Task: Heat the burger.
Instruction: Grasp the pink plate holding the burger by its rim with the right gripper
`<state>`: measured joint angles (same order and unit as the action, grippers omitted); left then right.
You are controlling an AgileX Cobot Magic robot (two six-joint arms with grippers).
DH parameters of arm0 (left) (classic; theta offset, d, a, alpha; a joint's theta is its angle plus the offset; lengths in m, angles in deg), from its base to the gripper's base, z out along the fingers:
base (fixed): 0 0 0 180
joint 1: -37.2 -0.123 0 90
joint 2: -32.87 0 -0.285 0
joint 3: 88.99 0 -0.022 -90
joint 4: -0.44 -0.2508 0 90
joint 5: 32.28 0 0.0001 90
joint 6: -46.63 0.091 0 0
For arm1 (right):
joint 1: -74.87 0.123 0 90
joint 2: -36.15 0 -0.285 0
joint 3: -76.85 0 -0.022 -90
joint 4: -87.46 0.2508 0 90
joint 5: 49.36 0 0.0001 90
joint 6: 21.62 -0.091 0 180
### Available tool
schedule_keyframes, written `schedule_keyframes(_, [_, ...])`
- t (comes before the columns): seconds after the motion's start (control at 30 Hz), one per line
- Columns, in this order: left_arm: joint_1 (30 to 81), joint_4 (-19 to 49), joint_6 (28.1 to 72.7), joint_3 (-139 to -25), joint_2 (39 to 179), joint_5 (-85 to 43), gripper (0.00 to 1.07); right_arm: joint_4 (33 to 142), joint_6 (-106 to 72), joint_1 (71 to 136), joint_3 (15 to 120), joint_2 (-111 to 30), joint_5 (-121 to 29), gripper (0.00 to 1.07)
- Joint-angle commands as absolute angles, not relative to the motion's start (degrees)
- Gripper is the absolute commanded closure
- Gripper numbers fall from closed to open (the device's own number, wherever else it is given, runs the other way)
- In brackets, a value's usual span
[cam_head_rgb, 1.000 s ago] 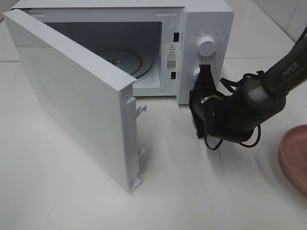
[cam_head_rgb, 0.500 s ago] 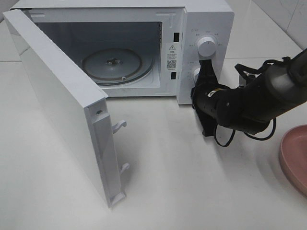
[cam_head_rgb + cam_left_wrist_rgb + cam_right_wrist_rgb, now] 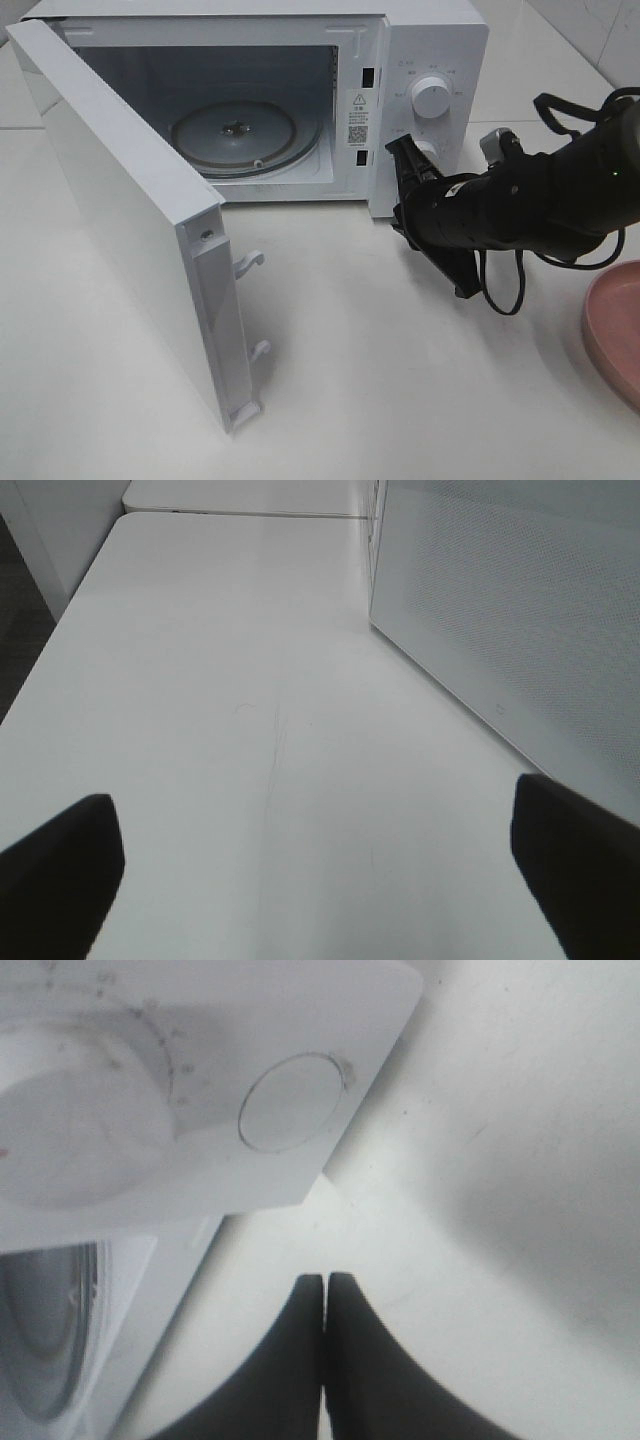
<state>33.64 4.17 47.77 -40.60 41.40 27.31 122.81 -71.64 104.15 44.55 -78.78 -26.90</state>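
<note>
Swinging out from half-open, the microwave door (image 3: 110,200) now stands wide, its latch hooks facing the right side of the tabletop (image 3: 400,400). The right hand (image 3: 397,150) has drawn back from the round button (image 3: 427,150) low on the control panel (image 3: 425,60) and rolled onto its side just in front of it. The right wrist view shows that hand (image 3: 325,1280) with its fingers pressed together and nothing between them; the same round button (image 3: 293,1102) sits just beyond the tips, apart from them.

The left hand (image 3: 310,810) hangs over bare tabletop beside the outer face of the open door, fingers spread wide and empty.

Inside the microwave (image 3: 430,40), which stands along the far edge of the tabletop, the glass turntable (image 3: 235,135) lies bare. The upper dial (image 3: 431,97) looks untouched. A pink plate (image 3: 615,325) shows partly at the right edge of the tabletop, and the part in view carries nothing. The burger appears in none of the views, so its place cannot be told.

As a judgement, only the opening step is done: the oven is open and ready to load. Fetching the burger, setting it on the turntable, shutting the door and turning the dial all appear to remain.
</note>
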Motion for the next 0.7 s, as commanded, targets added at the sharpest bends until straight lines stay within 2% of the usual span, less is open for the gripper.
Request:
schedule_keyframes(0.03, [33.9, 4.5, 47.9, -40.4, 41.2, 27.1, 0.09, 122.3, -64.1, 103.8, 44.4, -76.6, -31.5, 1.07])
schedule_keyframes(0.4, [33.9, 4.5, 47.9, -40.4, 41.2, 27.1, 0.09, 121.4, -39.4, 103.8, 44.5, -71.6, -49.4, 1.07])
schedule_keyframes(0.7, [33.9, 4.5, 47.9, -40.4, 41.2, 27.1, 0.09, 108.3, -36.1, 103.8, 44.5, -70.7, -65.6, 1.07])
